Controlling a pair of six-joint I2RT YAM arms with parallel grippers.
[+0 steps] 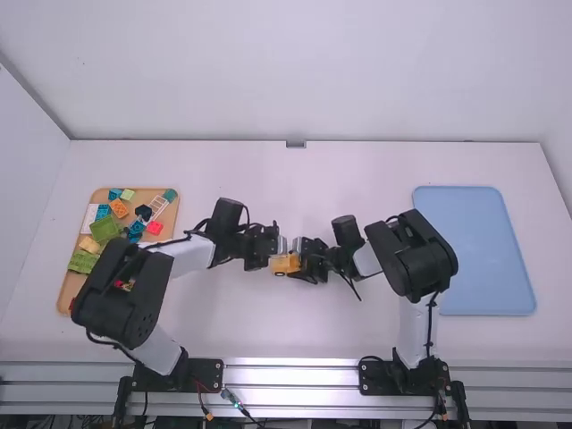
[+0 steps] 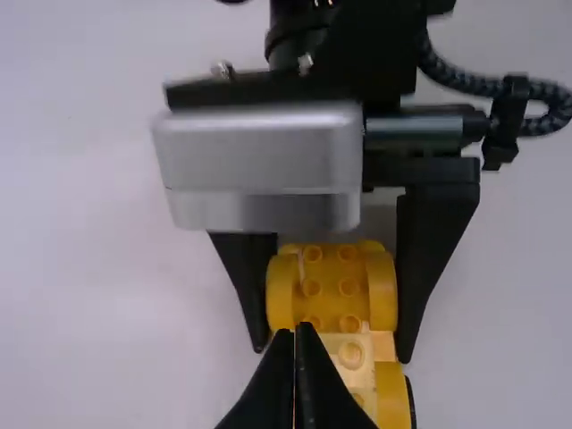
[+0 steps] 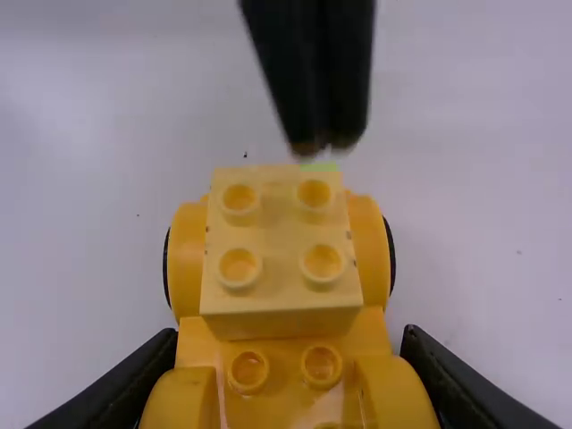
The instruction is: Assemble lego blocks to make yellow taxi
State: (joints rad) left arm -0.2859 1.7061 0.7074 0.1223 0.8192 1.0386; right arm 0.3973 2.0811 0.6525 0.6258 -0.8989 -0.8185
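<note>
1. Yellow taxi (image 3: 198, 347), part-built, in the middle of the counter (image 1: 214, 326), held between the two fingers of the right tool (image 1: 298, 263).
2. Right tool: clamped on the taxi, one finger against each side. In the right wrist view its fingers flank the deeper-yellow end; in the left wrist view they straddle the rounded side pieces and the studs between them.
3. Left tool (image 1: 261, 248): empty, its two fingers together. In the left wrist view the tips sit over the taxi, where the pale block (image 3: 281, 268) meets the deeper-yellow part. Contact with the taxi: cannot tell.
4. Pale block: light yellow, two-by-two studs, seated on the taxi at the end away from the right tool. A rounded yellow piece stands on each side of it, with a black wheel edge (image 3: 391, 255) showing.
5. Green bit (image 3: 320, 166): a sliver just past the pale block, near the left tool's tips. Cannot tell whether it belongs to the taxi.
6. Tan tray (image 1: 65, 295): left side of the counter, partly under the left arm (image 1: 188, 255). Holds loose pieces: lime plate (image 1: 105, 228), red block (image 1: 155, 228), orange block (image 1: 119, 208), dark blue piece (image 1: 143, 213), teal piece (image 1: 170, 194), white lattice (image 1: 158, 206), others partly hidden.
7. Blue tray (image 1: 478, 259): right side of the counter, beside the right arm (image 1: 415, 326).
</note>
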